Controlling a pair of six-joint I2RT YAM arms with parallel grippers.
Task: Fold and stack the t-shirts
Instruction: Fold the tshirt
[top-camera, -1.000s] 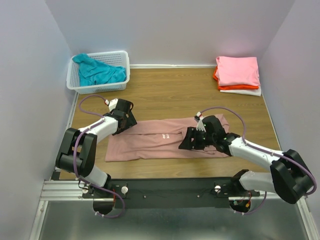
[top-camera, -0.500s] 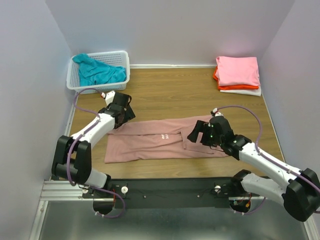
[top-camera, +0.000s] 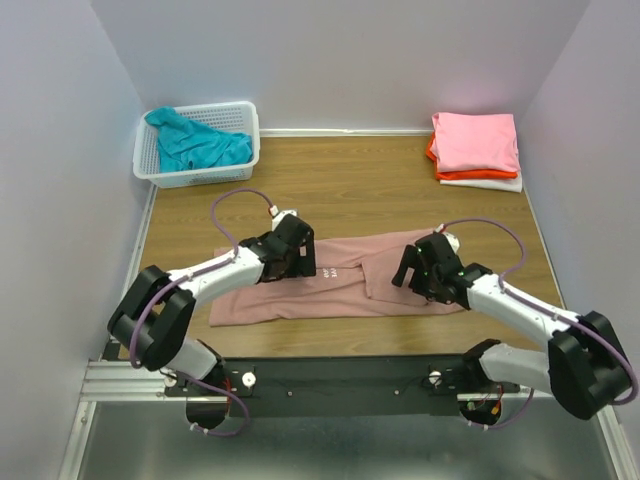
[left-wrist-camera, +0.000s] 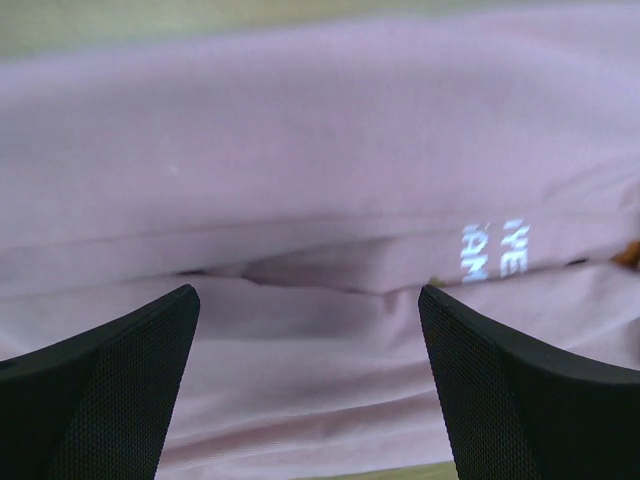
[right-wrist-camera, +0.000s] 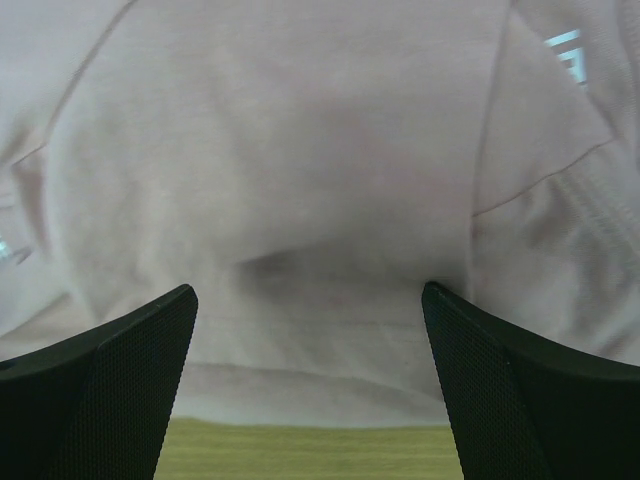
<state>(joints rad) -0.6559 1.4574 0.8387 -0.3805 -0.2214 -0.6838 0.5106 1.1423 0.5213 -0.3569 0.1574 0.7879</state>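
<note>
Lying across the middle of the table (top-camera: 350, 190), a little toward 6 o'clock in the top view, the dusty-pink t-shirt (top-camera: 300, 290) is seen as a long flat strip that runs from 9 o'clock to 3 o'clock. Some white letters (left-wrist-camera: 495, 250) can be made out on it. The left gripper (left-wrist-camera: 305, 295) is held just above the strip near its middle, on the 9 o'clock side, and its fingers are spread wide apart with nothing between them. The right gripper (right-wrist-camera: 310, 290) is held just above the 3 o'clock end of the strip, and its fingers are also spread wide with nothing held. At 1 o'clock a neat stack (top-camera: 476, 148) is found, with a bright pink shirt (top-camera: 475, 140) on top, an orange shirt (top-camera: 470, 174) under it and a white shirt (top-camera: 495, 184) at the bottom, so three shirts seem to be finished. The dusty-pink t-shirt looks only partly folded: it likely needs to be folded shorter and then carried to the stack. At 11 o'clock a teal shirt (top-camera: 195, 148) is left crumpled in the white basket (top-camera: 245, 112), so it has not been folded yet.
</note>
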